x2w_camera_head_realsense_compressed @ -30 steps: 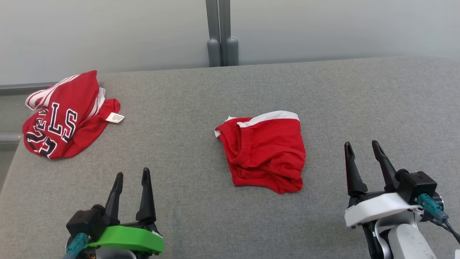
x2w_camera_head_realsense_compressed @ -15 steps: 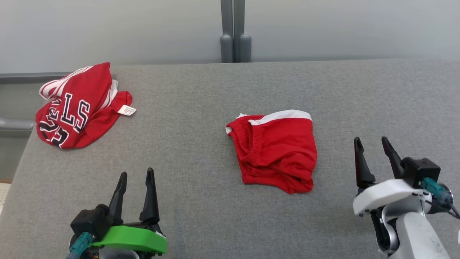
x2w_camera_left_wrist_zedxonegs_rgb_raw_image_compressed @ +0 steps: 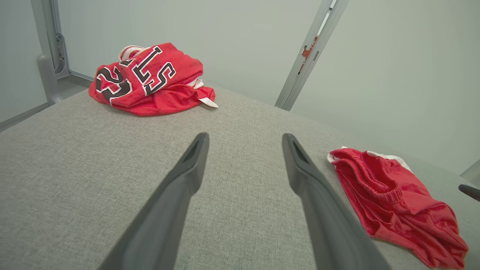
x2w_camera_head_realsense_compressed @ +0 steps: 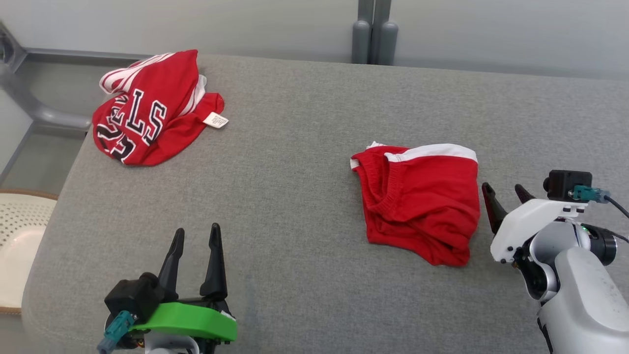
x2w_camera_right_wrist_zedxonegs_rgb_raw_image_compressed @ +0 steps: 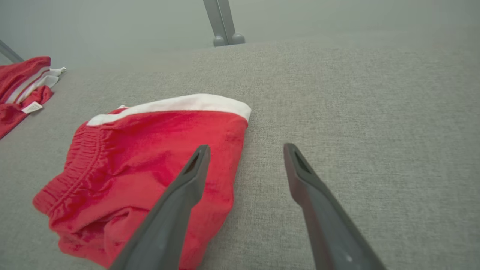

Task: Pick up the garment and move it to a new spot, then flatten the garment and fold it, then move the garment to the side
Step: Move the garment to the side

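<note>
The head view has swung. Relative to the red shorts [x2w_camera_head_realsense_compressed: 422, 201], my right jaws have moved nearer. Spread and empty, they now stand just beside the shorts' right edge, likely lining up the pickup. My left jaws, also spread and empty, hover over the counter's [x2w_camera_head_realsense_compressed: 295, 196] near side. The shorts lie crumpled mid-counter, well apart from the red jersey [x2w_camera_head_realsense_compressed: 152, 108]. My white wrist housing [x2w_camera_head_realsense_compressed: 526, 221] hides the right finger bases. A pale perforated object [x2w_camera_head_realsense_compressed: 19, 231] is cut off at the left.

Green shell [x2w_camera_head_realsense_compressed: 186, 322], white shell [x2w_camera_head_realsense_compressed: 523, 221], dark jaws
</note>
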{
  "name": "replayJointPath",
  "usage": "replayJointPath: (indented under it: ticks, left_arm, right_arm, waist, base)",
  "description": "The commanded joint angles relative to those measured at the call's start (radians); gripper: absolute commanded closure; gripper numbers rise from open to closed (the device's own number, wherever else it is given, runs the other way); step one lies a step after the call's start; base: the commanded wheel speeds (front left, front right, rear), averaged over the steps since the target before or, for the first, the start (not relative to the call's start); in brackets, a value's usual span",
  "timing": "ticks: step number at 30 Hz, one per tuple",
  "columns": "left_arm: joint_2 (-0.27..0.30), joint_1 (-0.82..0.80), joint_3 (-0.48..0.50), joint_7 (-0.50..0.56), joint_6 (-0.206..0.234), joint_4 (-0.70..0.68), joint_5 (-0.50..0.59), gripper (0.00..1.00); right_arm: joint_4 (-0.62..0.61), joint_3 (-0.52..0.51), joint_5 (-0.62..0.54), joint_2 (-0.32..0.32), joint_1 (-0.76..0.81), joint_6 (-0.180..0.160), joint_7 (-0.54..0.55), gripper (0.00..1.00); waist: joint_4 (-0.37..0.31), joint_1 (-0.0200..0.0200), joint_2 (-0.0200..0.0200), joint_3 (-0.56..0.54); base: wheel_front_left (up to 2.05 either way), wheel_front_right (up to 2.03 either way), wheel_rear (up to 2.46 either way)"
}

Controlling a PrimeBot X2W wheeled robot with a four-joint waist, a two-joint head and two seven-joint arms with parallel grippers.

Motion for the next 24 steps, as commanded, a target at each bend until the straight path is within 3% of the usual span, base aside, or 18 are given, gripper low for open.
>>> replayJointPath:
  ticks: [1, 11, 12, 13, 15, 17, 24]
  left_arm:
    - [0.002, -0.018, -0.002, 0.000, 0.006, -0.003, -0.012, 0.00]
    - [0.002, -0.022, 0.000, 0.000, 0.006, -0.009, -0.013, 0.00]
    - [0.002, -0.022, 0.001, 0.000, 0.007, -0.010, -0.012, 0.00]
    - [0.002, -0.022, 0.002, 0.000, 0.007, -0.011, -0.011, 0.00]
    - [0.002, -0.025, 0.002, 0.000, 0.007, -0.011, -0.004, 0.00]
    - [0.002, -0.028, 0.001, 0.000, 0.008, -0.012, 0.001, 0.00]
    - [0.002, -0.038, 0.009, 0.000, 0.000, -0.018, 0.023, 0.00]
  right_arm:
    - [0.029, 0.002, 0.004, -0.008, -0.019, 0.000, 0.013, 0.00]
    - [0.220, 0.005, 0.055, -0.001, -0.091, 0.000, 0.052, 0.00]
    - [0.232, 0.008, 0.059, 0.000, -0.097, 0.000, 0.054, 0.21]
    - [0.247, 0.012, 0.065, 0.000, -0.104, 0.000, 0.054, 0.50]
    - [0.267, 0.020, 0.071, -0.003, -0.118, 0.000, 0.046, 0.71]
    - [0.284, 0.031, 0.080, -0.010, -0.133, 0.000, 0.036, 1.00]
    - [0.289, 0.092, 0.087, -0.052, -0.173, -0.001, -0.024, 1.00]
  waist:
    - [0.043, 0.0000, -0.0001, 0.032]
    - [0.080, 0.0000, -0.0001, 0.055]
    - [0.079, 0.0000, -0.0001, 0.057]
    - [0.077, 0.0000, -0.0001, 0.059]
    - [0.073, 0.0000, -0.0001, 0.064]
    - [0.066, 0.0000, -0.0001, 0.068]
    - [0.007, 0.0000, -0.0001, 0.083]
  base:
    - [0.00, 0.00, 0.00]
    - [0.00, 0.00, 0.00]
    - [0.00, 0.00, 0.00]
    - [0.00, 0.00, 0.00]
    - [0.00, 0.00, 0.00]
    - [0.00, 0.00, 0.00]
    - [0.00, 0.00, 0.00]
